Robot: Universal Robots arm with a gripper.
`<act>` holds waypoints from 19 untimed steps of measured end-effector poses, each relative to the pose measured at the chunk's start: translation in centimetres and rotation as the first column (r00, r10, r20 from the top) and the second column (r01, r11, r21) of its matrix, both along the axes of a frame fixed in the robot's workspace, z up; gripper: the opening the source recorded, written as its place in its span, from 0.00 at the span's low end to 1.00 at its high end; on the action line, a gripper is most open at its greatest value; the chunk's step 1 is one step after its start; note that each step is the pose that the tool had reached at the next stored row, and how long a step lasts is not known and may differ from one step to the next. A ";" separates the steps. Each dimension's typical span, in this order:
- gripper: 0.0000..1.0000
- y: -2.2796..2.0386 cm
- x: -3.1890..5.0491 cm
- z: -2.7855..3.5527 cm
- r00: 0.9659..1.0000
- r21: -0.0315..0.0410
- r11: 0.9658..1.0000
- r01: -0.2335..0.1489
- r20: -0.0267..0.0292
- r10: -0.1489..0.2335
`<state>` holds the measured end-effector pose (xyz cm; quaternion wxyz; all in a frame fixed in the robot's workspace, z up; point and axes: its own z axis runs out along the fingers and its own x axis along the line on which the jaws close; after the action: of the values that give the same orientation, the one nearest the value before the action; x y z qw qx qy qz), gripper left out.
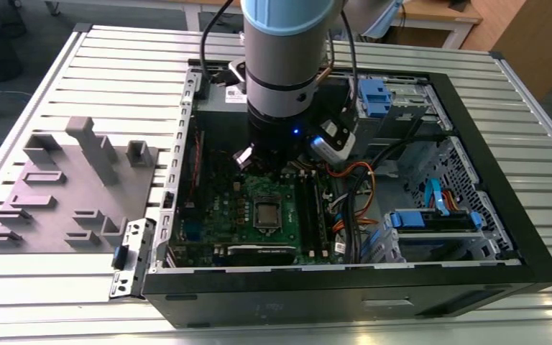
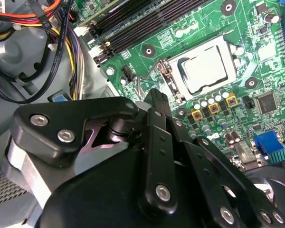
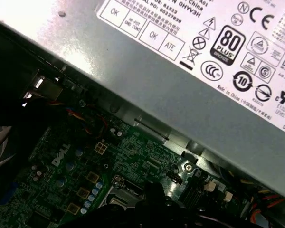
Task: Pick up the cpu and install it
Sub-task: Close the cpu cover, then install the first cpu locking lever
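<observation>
The cpu (image 2: pixel 204 70), a pale silver square, lies flat inside the shiny metal socket frame (image 2: pixel 178 64) on the green motherboard (image 2: pixel 256 57). In the exterior view the socket (image 1: pixel 268 212) sits mid-board inside the open computer case. My gripper (image 2: pixel 154 95) hangs above the board, beside the socket and a short way off it, toward the power supply. Its black fingers look pressed together with nothing between them. The arm (image 1: pixel 278 72) reaches straight down into the case.
The grey power supply box (image 3: pixel 190 80) with a white label stands close behind the gripper. Memory slots (image 2: pixel 142 21) and cable bundles (image 2: pixel 42 42) flank the socket. Blue drive brackets (image 1: pixel 434 219) fill the case's right side. A grey fixture plate (image 1: pixel 65 194) lies outside on the exterior view's left.
</observation>
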<state>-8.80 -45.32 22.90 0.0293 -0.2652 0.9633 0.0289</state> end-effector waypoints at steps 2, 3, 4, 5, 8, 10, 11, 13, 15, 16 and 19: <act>0.11 0.00 -0.01 -0.01 1.000 0.000 1.000 0.000 0.000 0.000; 0.11 -0.04 -0.02 -0.02 1.000 0.000 1.000 0.000 0.000 0.000; 0.11 -0.08 -0.02 -0.01 1.000 0.000 1.000 0.000 0.000 0.000; 0.11 -0.13 -0.02 -0.01 1.000 0.000 1.000 0.000 0.000 0.000; 0.11 -0.31 0.06 -0.02 1.000 -0.001 1.000 0.000 0.000 0.000; 0.11 -0.34 0.32 -0.03 1.000 -0.001 1.000 0.000 0.000 0.000; 0.11 -0.35 0.54 -0.02 1.000 -0.001 1.000 0.000 0.000 0.000; 0.11 -0.36 0.95 -0.03 1.000 -0.001 1.000 0.000 0.000 0.000; 0.11 -0.41 1.11 -0.02 1.000 -0.001 1.000 -0.001 0.000 0.001; 0.11 -0.42 1.10 -0.03 1.000 -0.001 1.000 -0.001 0.000 0.001; 0.11 -0.43 1.09 -0.09 1.000 -0.001 1.000 -0.002 0.000 0.002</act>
<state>-7.71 -45.75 22.81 0.0291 -0.2660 0.9631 0.0284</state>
